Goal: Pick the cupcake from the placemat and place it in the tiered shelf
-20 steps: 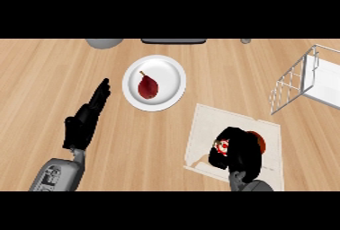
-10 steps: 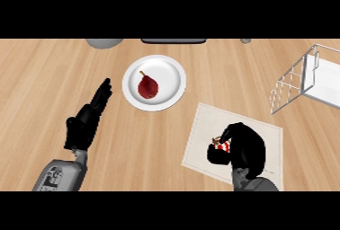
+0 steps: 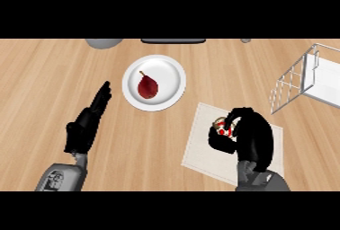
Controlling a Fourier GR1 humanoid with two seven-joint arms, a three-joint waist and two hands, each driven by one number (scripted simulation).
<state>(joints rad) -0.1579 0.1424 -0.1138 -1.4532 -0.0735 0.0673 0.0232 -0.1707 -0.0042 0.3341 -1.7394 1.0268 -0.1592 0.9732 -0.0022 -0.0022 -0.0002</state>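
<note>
The cupcake [image 3: 222,128], red and white with a tan top, peeks out from under my right hand [image 3: 249,134], whose fingers and thumb curl round it. Both are over the pale placemat [image 3: 203,148] at the lower right. Most of the cupcake is hidden by the hand. The white wire tiered shelf [image 3: 302,81] stands at the right edge of the counter, apart from the hand. My left hand [image 3: 86,123] lies open at the lower left, fingers straight and pointing up the counter.
A white plate [image 3: 169,74] with a dark red pear [image 3: 147,86] on it sits in the upper middle. A grey rounded object [image 3: 103,43] and a dark flat object [image 3: 172,41] lie along the far edge.
My right hand has closed round the cupcake and shifted slightly up the placemat, uncovering the mat's lower part. The left hand has not moved.
</note>
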